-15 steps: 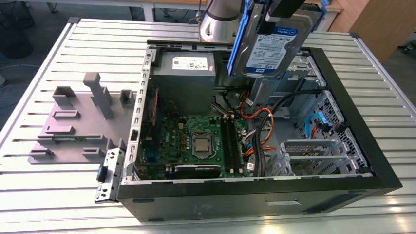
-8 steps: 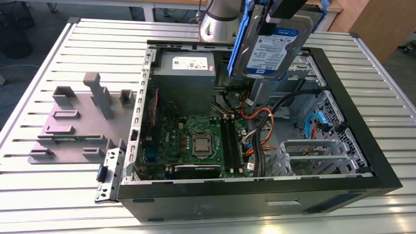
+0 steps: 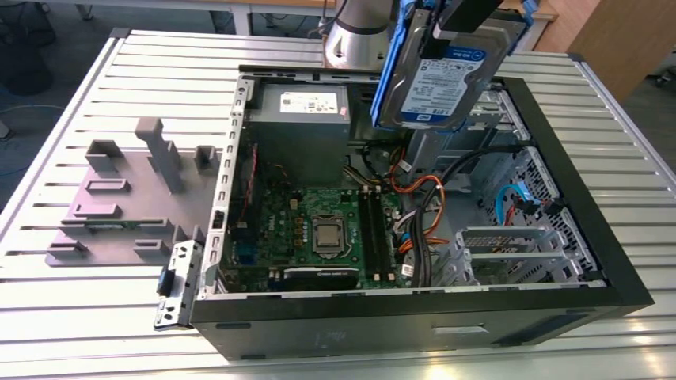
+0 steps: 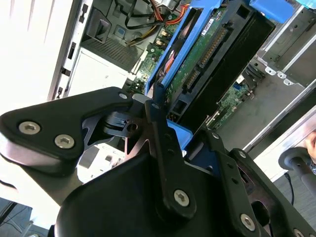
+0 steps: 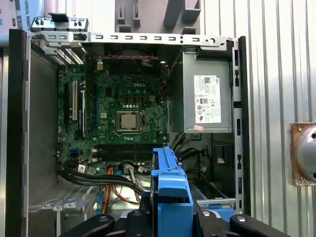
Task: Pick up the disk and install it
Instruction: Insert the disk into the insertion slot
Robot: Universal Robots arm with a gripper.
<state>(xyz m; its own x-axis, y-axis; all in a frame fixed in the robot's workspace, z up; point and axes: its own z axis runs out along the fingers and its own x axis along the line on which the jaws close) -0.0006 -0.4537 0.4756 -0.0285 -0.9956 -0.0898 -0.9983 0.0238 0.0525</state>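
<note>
The disk (image 3: 449, 75), a silver-grey hard drive with a white-and-blue label and blue carrier rails, hangs upright above the open computer case (image 3: 591, 261), over its far side in the exterior view. My gripper (image 3: 466, 20) is shut on its upper end. In the second wrist view the disk (image 4: 197, 59) shows its green circuit-board side, and the gripper (image 4: 190, 145) clamps the blue rail between dark fingers (image 4: 163, 133). The first wrist view looks down the blue carrier (image 5: 170, 182), held by the gripper (image 5: 170, 219), into the case.
Inside the case lie the motherboard (image 3: 317, 229), the grey power-supply box (image 3: 301, 119), orange and black cables (image 3: 423, 198) and a metal drive cage (image 3: 507, 111). A grey plastic stand (image 3: 127, 190) with upright posts sits on the slatted table (image 3: 63, 317), at the exterior view's left.
</note>
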